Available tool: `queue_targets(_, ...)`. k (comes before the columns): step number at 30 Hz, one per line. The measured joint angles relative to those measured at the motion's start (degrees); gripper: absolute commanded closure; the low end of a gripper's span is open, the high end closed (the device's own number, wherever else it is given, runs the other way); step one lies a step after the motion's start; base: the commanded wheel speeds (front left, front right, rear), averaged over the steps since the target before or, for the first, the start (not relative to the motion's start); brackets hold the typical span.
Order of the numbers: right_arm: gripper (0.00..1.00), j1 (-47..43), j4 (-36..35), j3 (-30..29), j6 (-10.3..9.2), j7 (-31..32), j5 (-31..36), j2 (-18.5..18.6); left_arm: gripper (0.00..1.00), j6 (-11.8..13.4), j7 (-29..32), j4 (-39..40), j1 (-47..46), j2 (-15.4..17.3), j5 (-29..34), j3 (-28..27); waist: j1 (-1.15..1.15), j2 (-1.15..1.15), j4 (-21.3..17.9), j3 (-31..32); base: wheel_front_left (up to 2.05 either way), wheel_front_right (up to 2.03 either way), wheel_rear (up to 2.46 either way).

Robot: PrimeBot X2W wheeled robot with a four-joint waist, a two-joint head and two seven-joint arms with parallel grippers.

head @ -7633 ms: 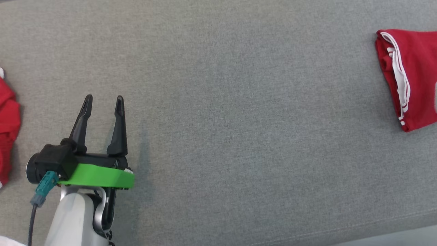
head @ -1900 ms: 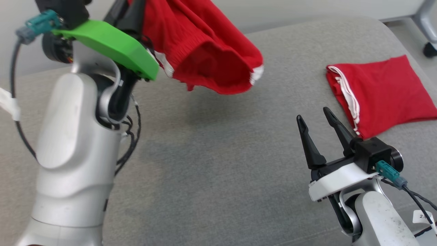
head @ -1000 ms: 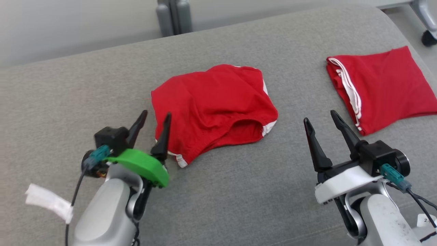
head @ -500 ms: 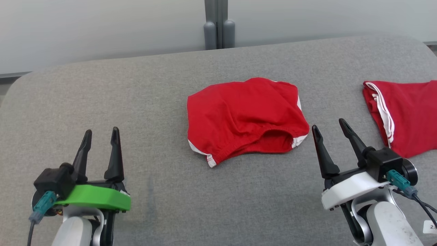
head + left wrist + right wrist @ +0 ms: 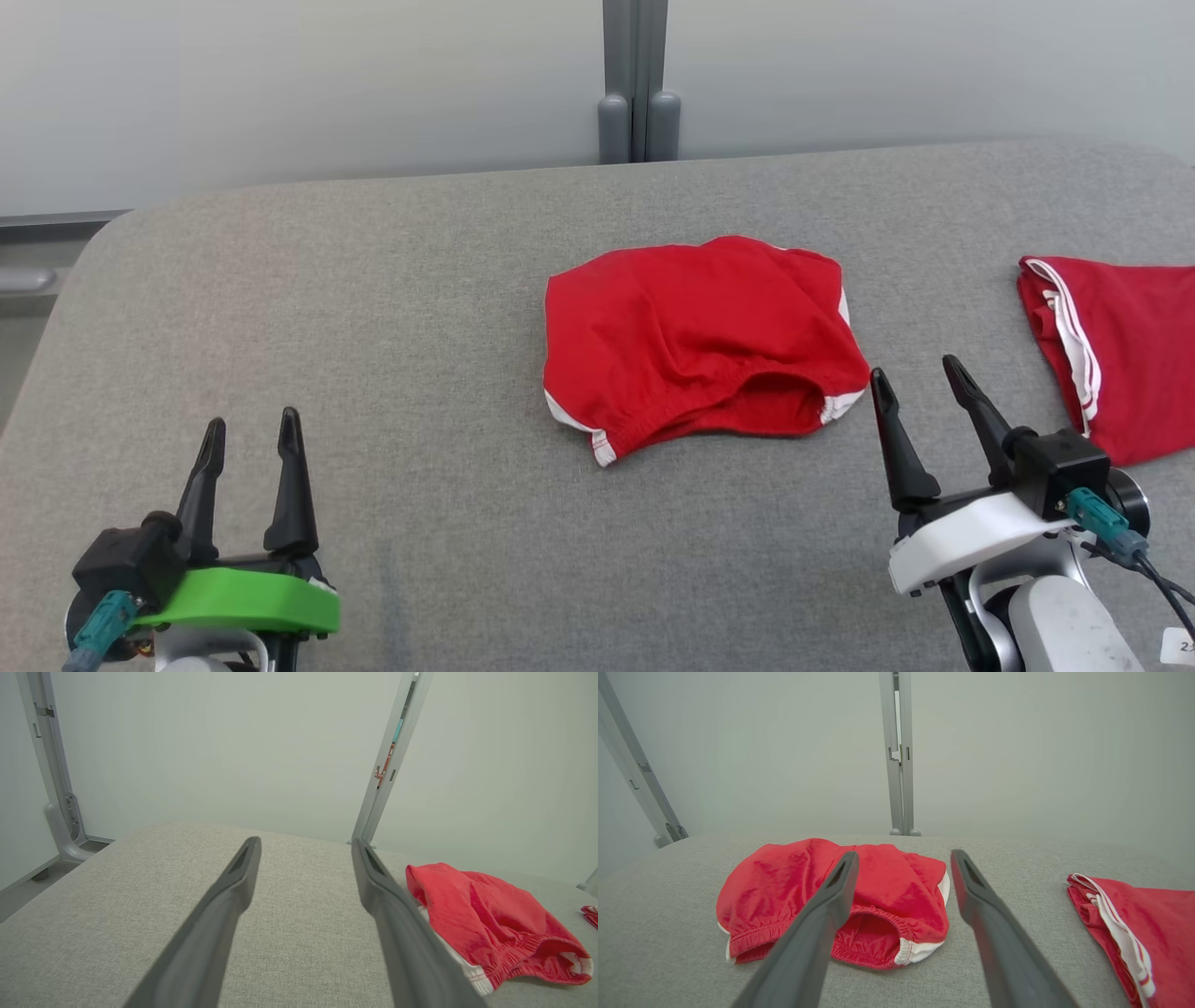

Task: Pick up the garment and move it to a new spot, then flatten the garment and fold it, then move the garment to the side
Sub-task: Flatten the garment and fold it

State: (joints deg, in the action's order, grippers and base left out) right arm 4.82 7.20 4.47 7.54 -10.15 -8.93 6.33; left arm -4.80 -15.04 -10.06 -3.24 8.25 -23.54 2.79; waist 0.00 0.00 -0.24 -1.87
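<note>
Red garment [image 5: 695, 341] with white trim, crumpled, unfolded, elastic waistband gaping toward robot; lying mid-surface on grey cushion [image 5: 373, 317].

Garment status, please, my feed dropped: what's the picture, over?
Left tool open, empty, well left of garment. Right tool open, empty, near its right corner. It lies crumpled on grey cushion, unfolded. Folded red garment apart at right, not blocking.
</note>
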Motion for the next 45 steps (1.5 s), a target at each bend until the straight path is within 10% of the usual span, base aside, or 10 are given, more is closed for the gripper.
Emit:
queue_targets(28,0.00,-0.6,1.4,0.6,0.00,-0.5,0.0,-1.0,0.00,-1.7,0.0,-1.5,0.7,-1.1,2.9,-0.6,0.00,0.00,-2.4,0.4,0.00,0.00,0.00)
queue_targets(45,0.00,3.4,1.7,3.7,-0.01,-1.3,-0.4,-1.2,0.00,-2.5,3.5,-13.4,-10.9,1.4,-0.6,22.8,0.00,0.00,-9.7,-5.0,0.00,0.00,0.00)
